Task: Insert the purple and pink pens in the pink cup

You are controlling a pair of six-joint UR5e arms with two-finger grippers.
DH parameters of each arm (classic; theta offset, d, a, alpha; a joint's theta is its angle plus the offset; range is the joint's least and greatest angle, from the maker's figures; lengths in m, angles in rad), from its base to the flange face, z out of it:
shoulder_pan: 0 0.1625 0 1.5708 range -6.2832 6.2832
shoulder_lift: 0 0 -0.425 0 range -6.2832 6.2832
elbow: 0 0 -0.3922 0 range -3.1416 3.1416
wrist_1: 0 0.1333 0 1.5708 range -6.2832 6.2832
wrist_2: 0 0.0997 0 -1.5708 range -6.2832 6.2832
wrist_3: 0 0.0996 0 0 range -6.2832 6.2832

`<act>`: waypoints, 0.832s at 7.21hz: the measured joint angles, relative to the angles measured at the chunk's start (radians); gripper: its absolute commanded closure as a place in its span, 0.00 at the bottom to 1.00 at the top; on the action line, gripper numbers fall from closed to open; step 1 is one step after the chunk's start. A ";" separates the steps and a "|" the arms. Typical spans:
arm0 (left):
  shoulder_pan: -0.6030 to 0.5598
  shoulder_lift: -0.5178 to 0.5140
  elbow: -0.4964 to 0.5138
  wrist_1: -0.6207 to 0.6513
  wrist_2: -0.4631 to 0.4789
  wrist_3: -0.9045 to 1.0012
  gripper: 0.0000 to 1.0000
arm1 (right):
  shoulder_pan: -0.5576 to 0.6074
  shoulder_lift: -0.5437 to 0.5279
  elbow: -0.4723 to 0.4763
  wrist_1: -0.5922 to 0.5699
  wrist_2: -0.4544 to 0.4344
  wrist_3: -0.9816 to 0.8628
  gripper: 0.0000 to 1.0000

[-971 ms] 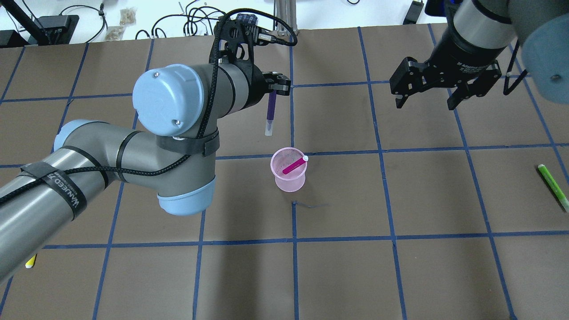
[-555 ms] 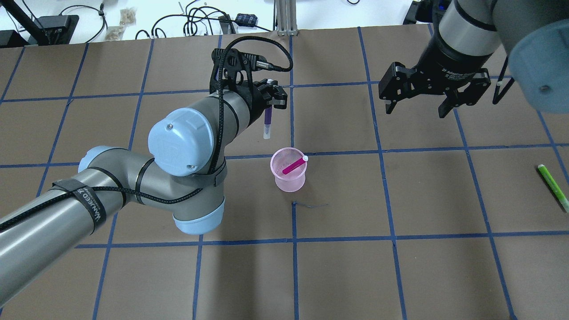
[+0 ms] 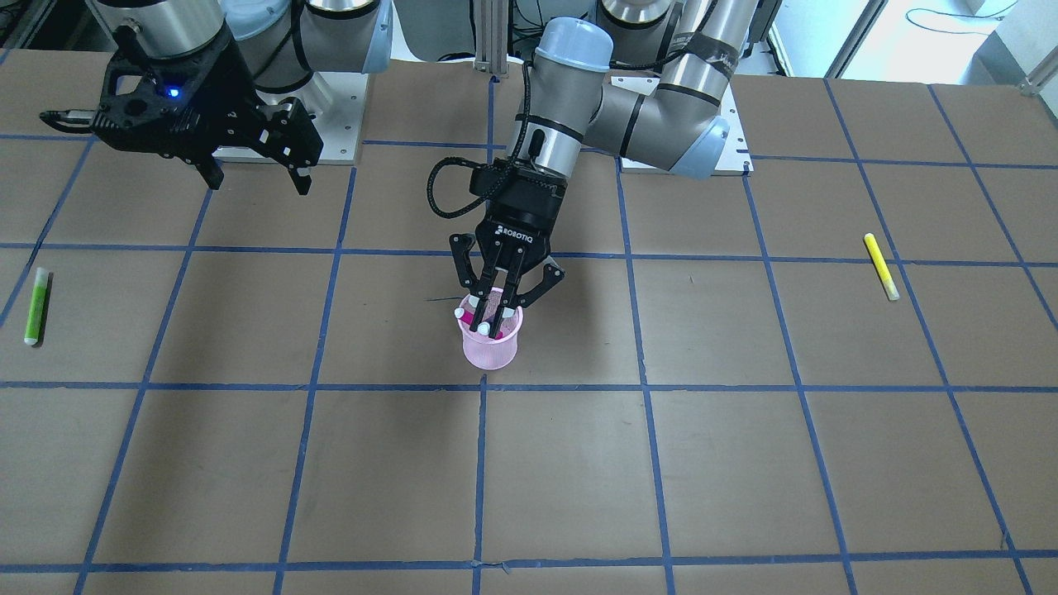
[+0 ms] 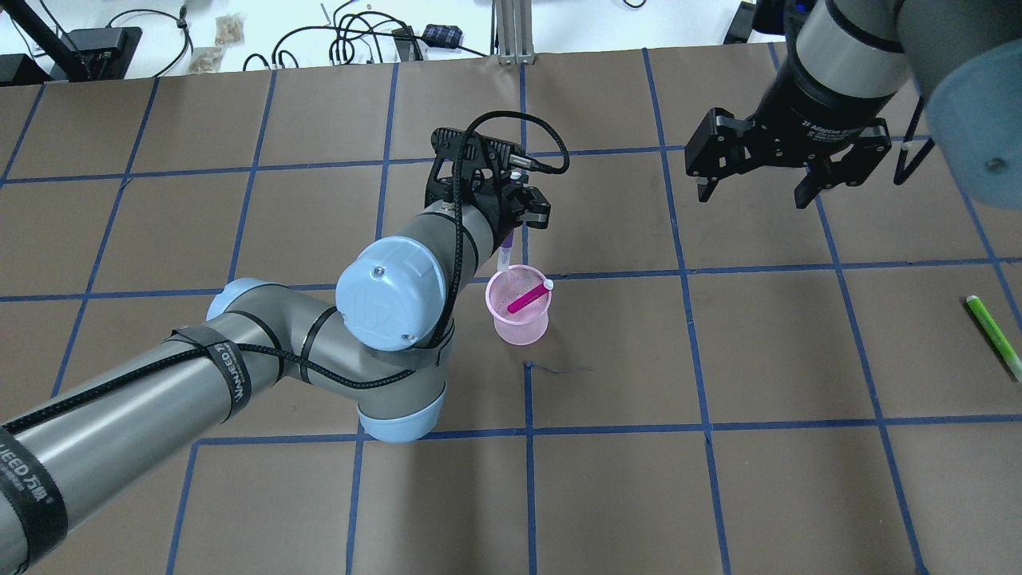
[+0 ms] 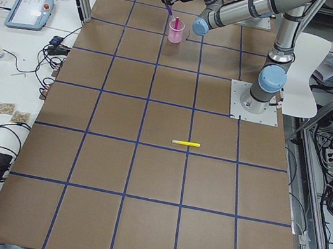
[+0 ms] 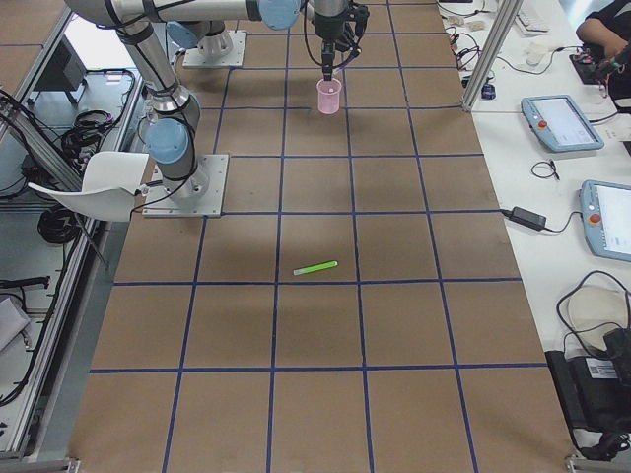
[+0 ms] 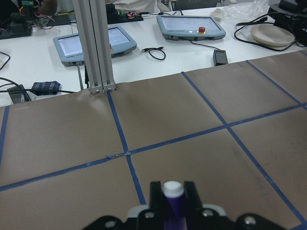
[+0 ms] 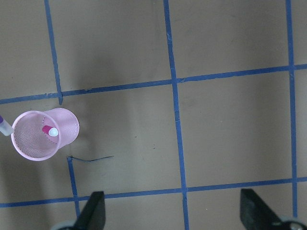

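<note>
Lit brightly and evenly from overhead, without hard glare on the matte brown table (image 4: 718,479). Only soft, diffuse shadows around the pink cup (image 3: 490,351). Washed out to white beyond the table's far edge. Slightly out of focus on the purple pen (image 7: 172,206), close to the left wrist lens.

Pink cup (image 4: 519,318) is showing pale pink w/ fine mesh pattern; pink pen (image 4: 527,299) is reading magenta w/ white end cap. Purple pen (image 4: 507,249) is showing violet barrel, whitish tip. Left gripper (image 3: 498,322) & right gripper (image 4: 752,196) are looking matte black, white lettering on both. Left arm (image 4: 120,399) & right arm (image 4: 846,48) are showing grey tubes w/ light-blue caps. Table (image 4: 718,479) is wearing brown cover w/ blue tape grid. Green marker (image 4: 992,335) is showing lime, yellow marker (image 3: 881,265) bright yellow, both w/ pale ends.
</note>
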 measured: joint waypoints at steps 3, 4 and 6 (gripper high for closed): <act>-0.007 -0.060 -0.003 0.072 0.010 0.001 1.00 | -0.003 -0.018 0.009 0.002 -0.081 -0.005 0.00; -0.009 -0.077 -0.003 0.096 0.012 0.000 1.00 | -0.004 -0.021 0.015 0.000 -0.085 -0.004 0.00; -0.021 -0.090 -0.018 0.130 0.032 -0.003 1.00 | -0.006 -0.022 0.019 -0.002 -0.087 -0.003 0.00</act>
